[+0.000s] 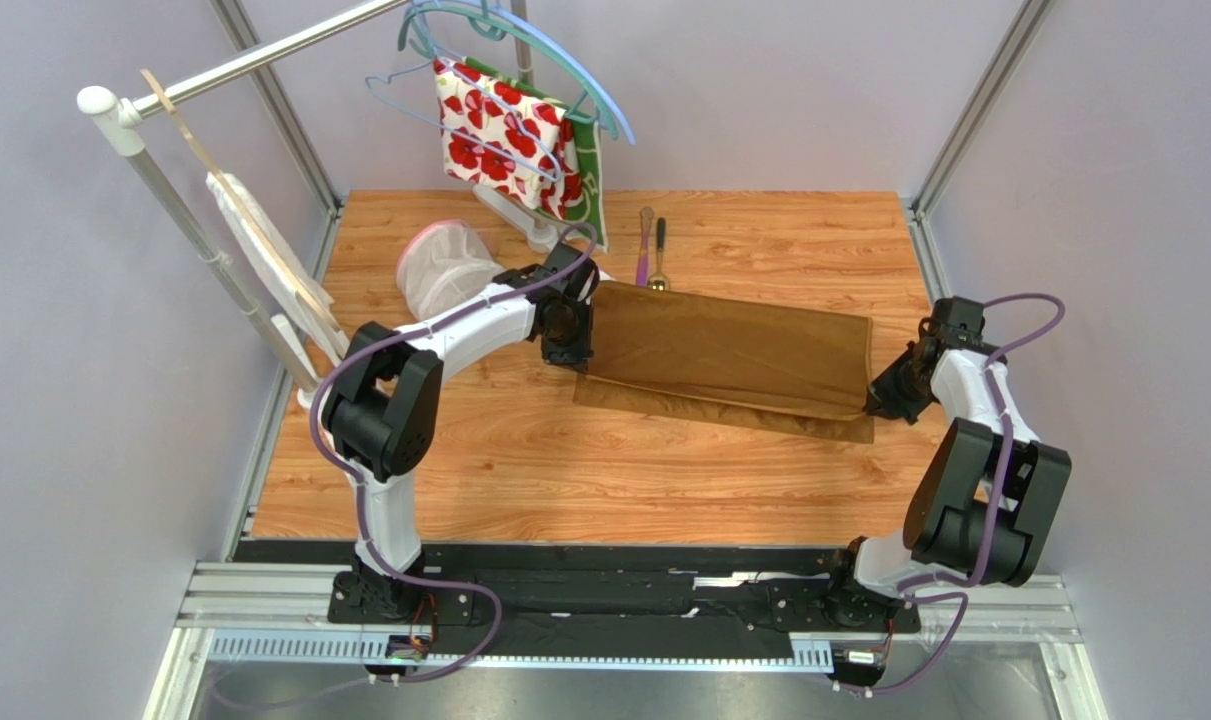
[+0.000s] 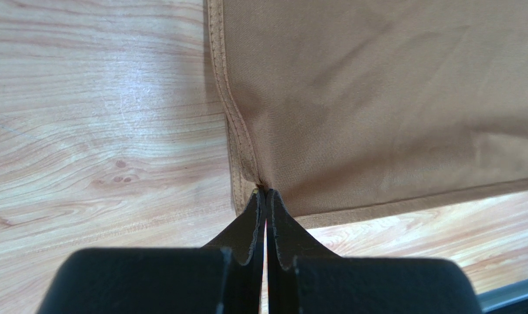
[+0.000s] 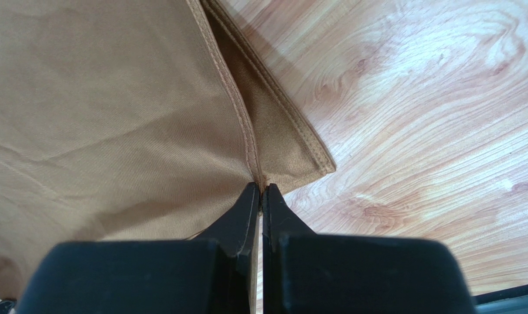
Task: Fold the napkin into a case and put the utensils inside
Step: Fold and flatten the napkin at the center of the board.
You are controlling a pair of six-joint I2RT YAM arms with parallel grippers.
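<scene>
Wooden table [image 1: 461, 450], golden-brown napkin [image 1: 731, 360] on it, utensils [image 1: 652, 248] beyond

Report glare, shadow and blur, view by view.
Top view: even light, sharp, no glare on the napkin. Left wrist view: pale sheen on the table, the left hand soft-edged up close. Right wrist view: bright table grain, dark shadow in the napkin's fold.

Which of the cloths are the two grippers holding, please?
The plain golden-brown napkin: the left gripper and right gripper pinch its opposite hems. The red-flowered cloth and green cloth hang untouched at the back.
</scene>
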